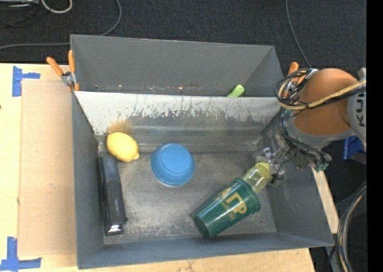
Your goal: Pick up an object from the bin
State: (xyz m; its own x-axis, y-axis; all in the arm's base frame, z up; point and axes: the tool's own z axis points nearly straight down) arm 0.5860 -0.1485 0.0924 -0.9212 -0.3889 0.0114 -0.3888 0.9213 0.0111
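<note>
Approach step, seemingly: pincer [274, 168] beside the green cup [230, 208]; spread or pressed, I cannot tell. Next needs a square pinch.

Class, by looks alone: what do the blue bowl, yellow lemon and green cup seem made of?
Blue bowl: probably plastic, even colour, soft sheen.
Yellow lemon: likely a plastic or foam toy, matte, uniform yellow.
Green cup: seemingly glossy plastic, printed pale lettering.
</note>
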